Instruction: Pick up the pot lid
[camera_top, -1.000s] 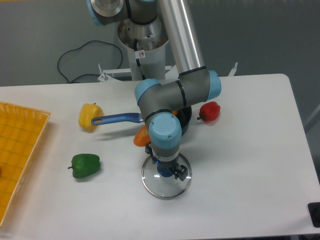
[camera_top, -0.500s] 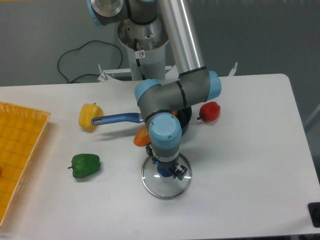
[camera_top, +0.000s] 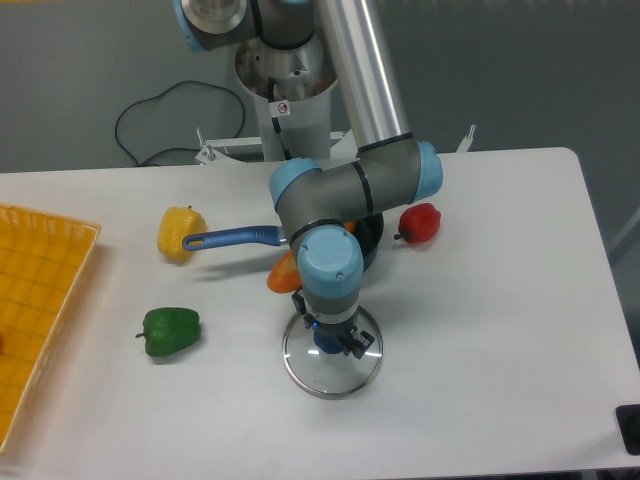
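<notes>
Clear pot lid (camera_top: 332, 377) at lower centre, a claw (camera_top: 329, 323) partly open astride its blue knob (camera_top: 327, 343), grip impossible to confirm; an off-centre pinch could let it slip.

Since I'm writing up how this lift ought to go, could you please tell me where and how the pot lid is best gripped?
I'd take the lid by its blue knob, from above, with a finger on either side. The lid lies flat with the knob raised at its middle, which should keep the lift balanced; the low rim looks harder to grasp.
</notes>
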